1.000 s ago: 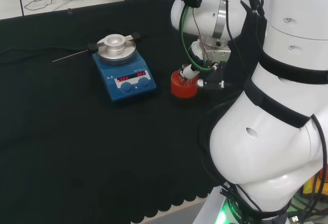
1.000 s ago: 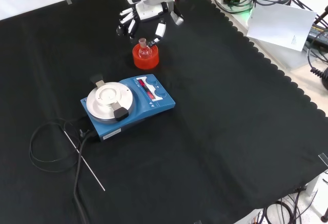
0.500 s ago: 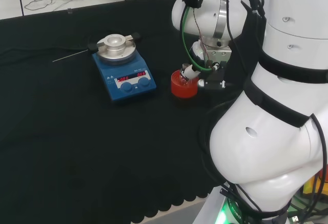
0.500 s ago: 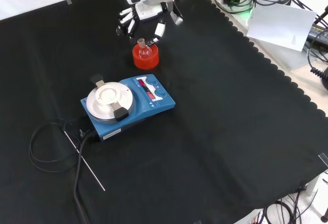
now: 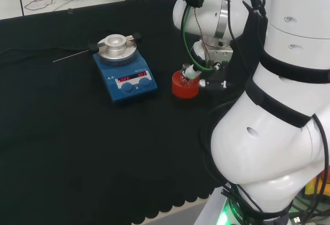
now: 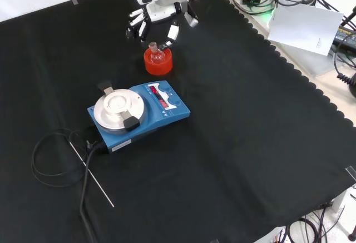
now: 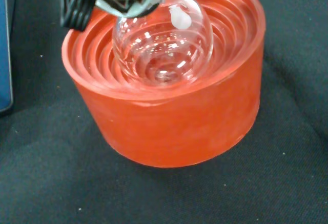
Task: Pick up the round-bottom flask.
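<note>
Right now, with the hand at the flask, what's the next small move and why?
Probably curl the fingers round the neck: the black and white hand hangs just above the clear glass round-bottom flask, which sits in its red ribbed ring stand, apparently not yet gripped.

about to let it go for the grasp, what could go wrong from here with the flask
The round-bottom flask is clear glass sitting in the red ribbed stand, and the hand is right above its neck. A finger closing off-centre could tip or knock the flask instead of catching it.

The flask sits deep in the stand, so the stand might lift or drag along with it.

The blue hotplate stirrer stands close beside the stand; a sideways shove could push the stand into it.
</note>
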